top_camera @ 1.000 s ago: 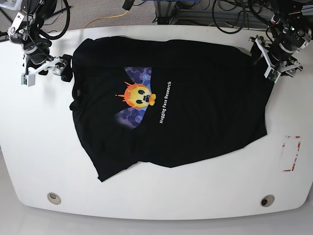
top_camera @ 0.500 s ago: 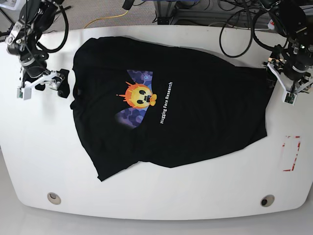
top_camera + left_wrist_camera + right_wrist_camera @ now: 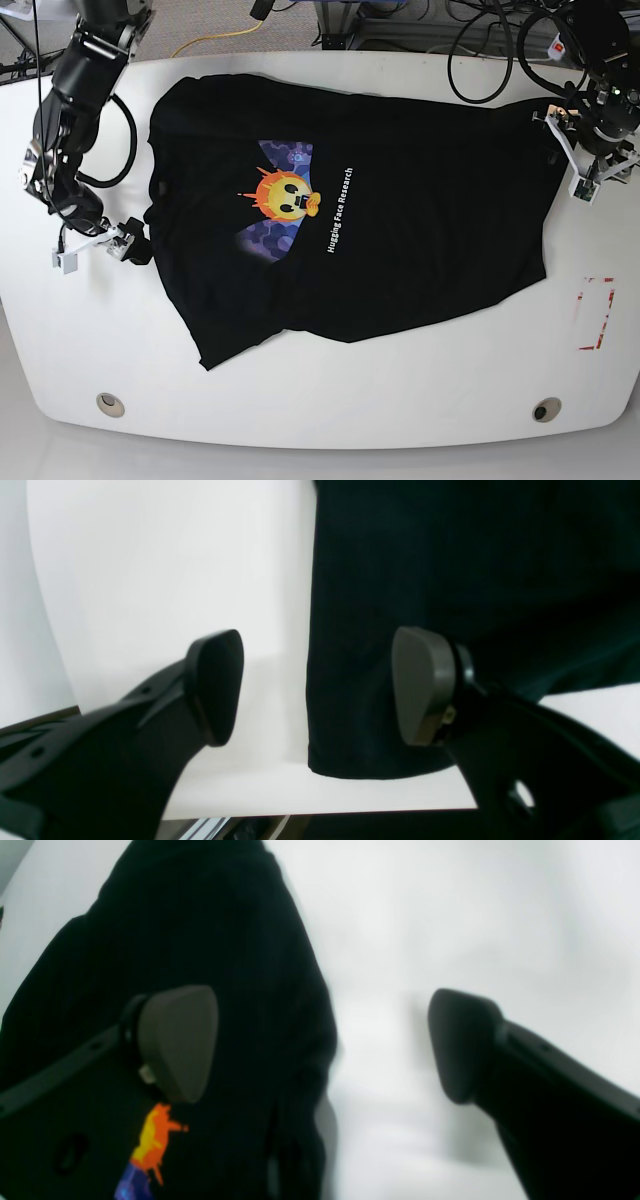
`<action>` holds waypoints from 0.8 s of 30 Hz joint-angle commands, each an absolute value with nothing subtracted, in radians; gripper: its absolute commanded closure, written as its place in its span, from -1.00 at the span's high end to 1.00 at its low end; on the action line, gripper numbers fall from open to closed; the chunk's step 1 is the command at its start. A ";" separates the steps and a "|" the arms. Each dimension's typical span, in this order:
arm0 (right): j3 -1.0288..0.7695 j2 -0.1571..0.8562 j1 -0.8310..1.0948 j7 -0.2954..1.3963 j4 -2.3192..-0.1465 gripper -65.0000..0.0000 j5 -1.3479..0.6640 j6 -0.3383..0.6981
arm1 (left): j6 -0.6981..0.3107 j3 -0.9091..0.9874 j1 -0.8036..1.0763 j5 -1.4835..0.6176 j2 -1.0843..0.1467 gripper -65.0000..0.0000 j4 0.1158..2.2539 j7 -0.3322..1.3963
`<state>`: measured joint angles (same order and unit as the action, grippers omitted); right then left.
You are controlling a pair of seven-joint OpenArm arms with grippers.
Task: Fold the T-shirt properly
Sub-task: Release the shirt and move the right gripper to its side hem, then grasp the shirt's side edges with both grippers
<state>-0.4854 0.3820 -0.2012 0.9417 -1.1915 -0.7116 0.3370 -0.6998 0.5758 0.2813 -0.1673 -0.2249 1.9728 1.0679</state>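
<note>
black T-shirt [image 3: 400, 200], orange-yellow face print [image 3: 283, 195], white table [image 3: 330, 395]

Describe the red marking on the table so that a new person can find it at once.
Start from the white table with the black T-shirt spread on it. Look past the shirt's edge nearest the left gripper, toward the table's rim. There lies a small red outline of a rectangle, the only red thing on the bare white surface.
</note>
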 commanded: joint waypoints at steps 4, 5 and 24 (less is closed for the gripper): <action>-0.381 0.427 -0.335 0.845 -1.018 0.90 -0.733 0.343 | -0.698 0.607 0.286 -0.166 -0.239 0.29 1.989 1.056; -0.363 0.433 -0.351 0.831 -0.989 0.86 -0.733 0.343 | -0.698 0.608 0.286 -0.166 -0.239 0.29 1.988 1.056; -0.203 0.392 -0.478 0.674 -0.723 0.73 -0.733 0.380 | -0.698 0.616 0.288 -0.165 -0.236 0.29 1.985 1.055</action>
